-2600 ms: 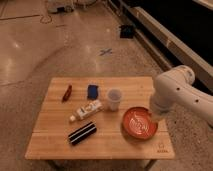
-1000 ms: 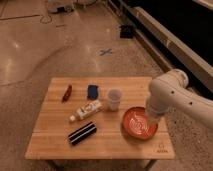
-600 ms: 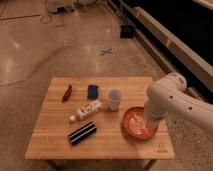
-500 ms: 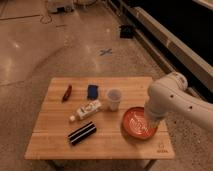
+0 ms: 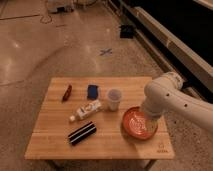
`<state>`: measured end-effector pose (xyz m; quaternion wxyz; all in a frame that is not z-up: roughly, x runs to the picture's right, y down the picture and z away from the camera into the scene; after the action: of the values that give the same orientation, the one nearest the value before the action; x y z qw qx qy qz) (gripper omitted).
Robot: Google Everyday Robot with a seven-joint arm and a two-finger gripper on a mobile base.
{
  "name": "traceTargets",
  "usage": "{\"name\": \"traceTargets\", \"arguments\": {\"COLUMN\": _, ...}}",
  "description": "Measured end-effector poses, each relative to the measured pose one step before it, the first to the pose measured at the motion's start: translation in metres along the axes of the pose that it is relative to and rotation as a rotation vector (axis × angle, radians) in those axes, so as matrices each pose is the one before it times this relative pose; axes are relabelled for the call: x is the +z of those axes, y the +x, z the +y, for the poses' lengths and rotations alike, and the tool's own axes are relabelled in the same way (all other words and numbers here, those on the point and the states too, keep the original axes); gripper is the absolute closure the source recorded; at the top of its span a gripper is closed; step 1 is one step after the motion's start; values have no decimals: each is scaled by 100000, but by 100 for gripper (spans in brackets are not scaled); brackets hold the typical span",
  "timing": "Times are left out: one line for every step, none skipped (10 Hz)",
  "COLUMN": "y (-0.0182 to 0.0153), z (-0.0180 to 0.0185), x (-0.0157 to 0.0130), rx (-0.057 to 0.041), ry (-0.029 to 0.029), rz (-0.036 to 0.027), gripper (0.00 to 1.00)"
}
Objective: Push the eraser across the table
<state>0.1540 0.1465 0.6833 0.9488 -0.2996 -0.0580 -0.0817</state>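
Observation:
The eraser [image 5: 82,133], a black oblong block with white stripes, lies near the front left of the wooden table [image 5: 55,142], lying on a slant. My gripper [image 5: 146,121] hangs below the white arm [image 5: 170,100], just over the red bowl [image 5: 131,125] at the table's right side, well to the right of the eraser. The arm's wrist hides most of the gripper.
A white tube with a printed label [image 5: 86,110] lies just behind the eraser. A small blue block [image 5: 92,91], a red object [image 5: 67,92] and a white cup [image 5: 114,99] stand farther back. A dark ledge runs along the right.
The arm has shifted a little to the left and down over the red bowl. The eraser and the other objects have not moved.

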Motion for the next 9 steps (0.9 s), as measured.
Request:
{"name": "traceTargets", "arguments": {"y": -2361, "z": -334, "x": 192, "rx": -2515, "ry": -40, "rz": -1597, "gripper": 20}}
{"name": "traceTargets", "arguments": {"y": -2482, "z": -445, "x": 303, "rx": -3100, "ry": -129, "rz": -1455, "gripper": 20}}
{"name": "traceTargets", "arguments": {"y": -1923, "z": -440, "x": 471, "rx": -2744, "ry": -226, "rz": -1127, "gripper": 20}}
{"name": "traceTargets", "arguments": {"y": -1597, "z": -574, "x": 712, "rx": -3123, "ry": -38, "rz": -653, "gripper": 20}}
{"name": "traceTargets", "arguments": {"y": -1825, "z": -801, "x": 1337, "rx": -4687, "ry": 13, "rz": -975, "gripper": 21}}
{"name": "traceTargets", "arguments": {"y": -1009, "z": -560, "x": 1379, "rx": -3193, "ry": 18, "rz": -834, "gripper": 27}}
{"name": "traceTargets", "arguments": {"y": -758, "z": -566, "x": 1808, "rx": -3251, "ry": -225, "rz": -1113, "gripper": 38}}
{"name": "traceTargets", "arguments": {"y": -520, "z": -544, "x": 1480, "rx": -2451, "ry": -344, "rz": -793, "gripper": 47}}
{"name": "traceTargets", "arguments": {"y": -986, "z": -848, "x": 1469, "rx": -2991, "ry": -633, "rz": -1428, "gripper": 59}}
